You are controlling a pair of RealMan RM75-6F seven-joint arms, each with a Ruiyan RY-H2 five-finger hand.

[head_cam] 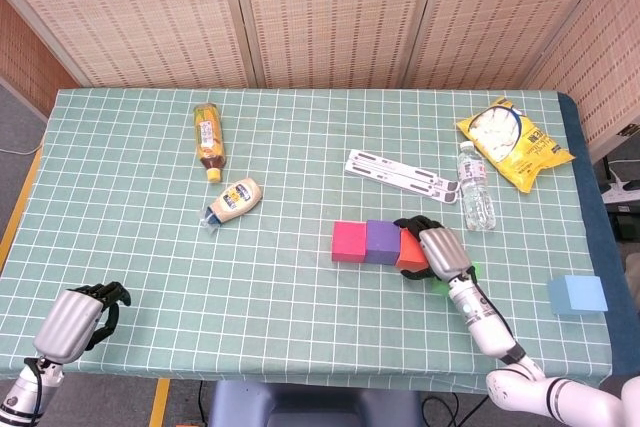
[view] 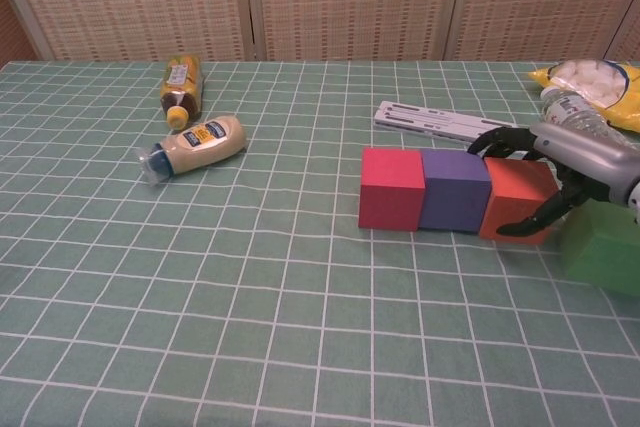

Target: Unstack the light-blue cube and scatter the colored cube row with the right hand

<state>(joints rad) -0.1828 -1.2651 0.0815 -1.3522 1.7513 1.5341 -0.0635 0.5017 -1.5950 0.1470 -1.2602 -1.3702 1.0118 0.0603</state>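
A row of cubes lies mid-table: magenta [head_cam: 349, 242] [view: 392, 188], purple [head_cam: 382, 241] [view: 455, 190] and orange [head_cam: 408, 248] [view: 512, 199]. My right hand [head_cam: 436, 248] [view: 566, 169] wraps over the orange cube at the row's right end, fingers across its top and far edge and the thumb against its front face. A green cube [view: 603, 247] sits just right of the row, mostly hidden under my wrist in the head view. The light-blue cube [head_cam: 579, 294] rests alone near the table's right edge. My left hand [head_cam: 76, 318] is curled at the front left corner, holding nothing.
A yellow sauce bottle [head_cam: 208, 136] [view: 181, 87] and a mayonnaise bottle [head_cam: 233, 200] [view: 196, 144] lie at the back left. A white folded stand [head_cam: 400, 175] [view: 440, 122], a water bottle [head_cam: 476, 187] [view: 580, 112] and a yellow snack bag [head_cam: 513, 142] lie behind the row.
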